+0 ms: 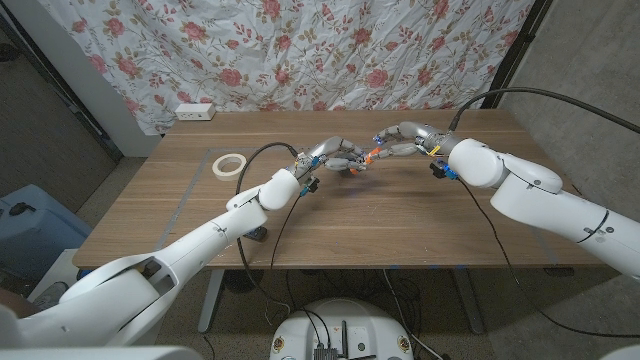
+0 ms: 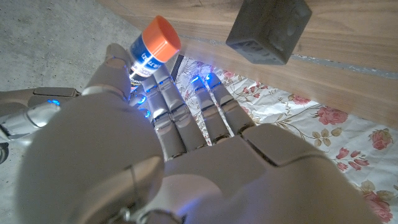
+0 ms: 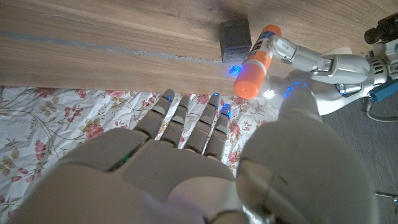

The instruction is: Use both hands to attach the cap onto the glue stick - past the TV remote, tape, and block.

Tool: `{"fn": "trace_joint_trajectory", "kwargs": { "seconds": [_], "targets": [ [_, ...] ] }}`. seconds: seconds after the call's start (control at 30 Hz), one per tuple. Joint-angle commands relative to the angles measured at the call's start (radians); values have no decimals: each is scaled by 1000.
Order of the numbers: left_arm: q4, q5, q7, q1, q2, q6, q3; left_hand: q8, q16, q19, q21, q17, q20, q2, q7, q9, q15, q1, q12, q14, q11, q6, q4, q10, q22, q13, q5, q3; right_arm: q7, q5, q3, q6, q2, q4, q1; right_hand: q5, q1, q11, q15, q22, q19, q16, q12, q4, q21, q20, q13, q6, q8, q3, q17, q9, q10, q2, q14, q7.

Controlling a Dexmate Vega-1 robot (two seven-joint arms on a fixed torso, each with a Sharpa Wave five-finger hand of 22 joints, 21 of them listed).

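The glue stick (image 1: pixel 371 155) is blue and white with an orange cap (image 2: pixel 160 35) sitting on its end. My left hand (image 1: pixel 335 156) pinches the stick's body (image 2: pixel 144 57) between thumb and fingers above the table's middle. My right hand (image 1: pixel 400 137) reaches in from the other side and meets it there. In the right wrist view the capped end (image 3: pixel 249 84) points toward my right hand (image 3: pixel 186 162), between its thumb and its straight fingers (image 3: pixel 186 121); nothing wraps the cap. A finger of the left hand (image 3: pixel 292 53) lies along the stick.
A dark grey block (image 2: pixel 268 28) (image 3: pixel 235 34) stands on the wooden table (image 1: pixel 420 215) just beyond the hands. A roll of tape (image 1: pixel 232 163) lies at the left. A white power strip (image 1: pixel 195 111) sits at the back left, under the flowered curtain.
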Motion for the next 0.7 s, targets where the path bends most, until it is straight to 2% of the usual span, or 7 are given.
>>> {"fn": "trace_joint_trajectory", "kwargs": {
  "seconds": [0.03, 0.07, 0.13, 0.37, 0.4, 0.57, 0.7],
  "targets": [
    [-3, -1, 0, -1, 1, 8, -2, 5, -1, 5, -6, 2, -3, 31, 39, 17, -133, 24, 2, 10, -22, 61, 16, 33, 4, 5, 5, 24, -52, 66, 47, 63, -1, 20, -51, 3, -60, 34, 22, 4, -18, -14, 2, 24, -1, 7, 0, -58, -5, -17, 4, 2, -56, 10, -37, 5],
    [-4, 0, 3, 0, 0, 10, -3, 5, -1, 4, -6, 2, -3, 31, 38, 17, -133, 24, 2, 10, -22, 62, 15, 33, 4, 5, 5, 25, -59, 70, 49, 68, 0, 21, -57, 0, -86, 41, 27, 4, -23, -19, 1, 35, 0, 9, 0, -88, -8, -24, 5, 1, -85, 15, -50, 10],
    [-4, 2, 8, 1, -1, 13, -3, 5, -1, 1, -7, 2, -6, 31, 38, 17, -133, 24, 2, 10, -22, 62, 16, 33, 4, 5, 5, 25, -70, 89, 58, 69, 8, 23, -67, -3, -108, 58, 37, 4, -35, -27, -1, 43, -2, 7, -2, -107, -6, -32, 5, -1, -124, 18, -69, 13],
    [-13, -6, 18, 11, -3, 25, -8, 5, -1, -2, -8, 1, -9, 31, 37, 17, -132, 22, 2, 10, -22, 63, 17, 34, 4, 5, 5, 25, -136, 125, 83, 92, 25, 25, -116, -10, -144, 62, 45, 5, -67, -51, -3, 54, -4, -9, -3, -185, -11, -45, 6, -3, -219, 28, -133, 20],
    [-12, -6, 20, 12, -4, 25, -8, 5, -1, -3, -8, 1, -9, 31, 36, 17, -132, 21, 2, 11, -23, 63, 17, 34, 4, 5, 5, 26, -144, 129, 86, 96, 25, 24, -123, -11, -149, 54, 43, 5, -70, -54, -4, 56, -3, -10, -4, -187, -8, -47, 5, -4, -234, 30, -140, 21],
    [-11, -7, 29, 15, -7, 27, -8, 5, -3, -6, -9, 1, -10, 30, 36, 17, -132, 20, 1, 10, -23, 64, 17, 34, 4, 5, 5, 26, -210, 138, 109, 103, 36, 12, -167, -16, -179, 54, 49, 5, -82, -62, -3, 68, -3, -11, -7, -212, -10, -57, 6, -5, -269, 33, -167, 32],
    [-7, -12, 29, 15, -9, 25, -8, 4, -3, -7, -9, 1, -10, 31, 36, 17, -131, 19, 1, 11, -23, 62, 18, 34, 4, 5, 5, 27, -235, 145, 119, 95, 36, 1, -189, -21, -200, 42, 52, 5, -76, -61, -4, 77, 2, -5, -11, -241, -13, -63, 6, -7, -299, 40, -167, 30]
  ]
}}
